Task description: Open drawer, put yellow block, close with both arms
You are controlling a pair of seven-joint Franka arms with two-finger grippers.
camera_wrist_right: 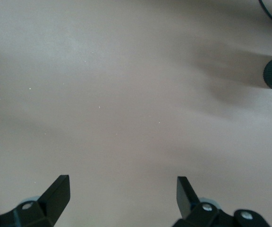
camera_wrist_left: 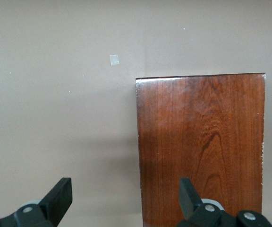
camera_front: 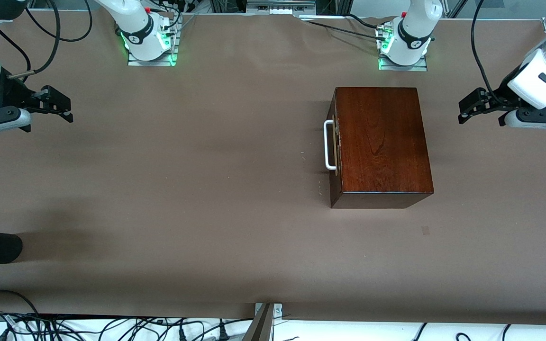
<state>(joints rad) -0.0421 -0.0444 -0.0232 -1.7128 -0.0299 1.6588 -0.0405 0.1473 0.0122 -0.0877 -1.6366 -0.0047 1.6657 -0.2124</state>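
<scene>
shut drawer (camera_front: 332, 144), both pincers apart

Two white jointed arms rise from bases lit green, with black bands at the joints. The right hand (camera_front: 57, 105) is black beneath a silver wrist section with a blue light; the left hand (camera_front: 473, 108) is black. Black cables trail from both.

Readable text: none in any view.
Round black-and-white emblem on the white base joint of the right arm (camera_front: 133, 37): a logo mark, its lettering too small to read.
Round black-and-white emblem on the white base joint of the left arm (camera_front: 415, 43): the same kind of mark, also unreadable.
Glossy dark-wood box (camera_front: 381, 142): bare wood grain only.
Brown tabletop (camera_front: 197, 189): plain.
</scene>
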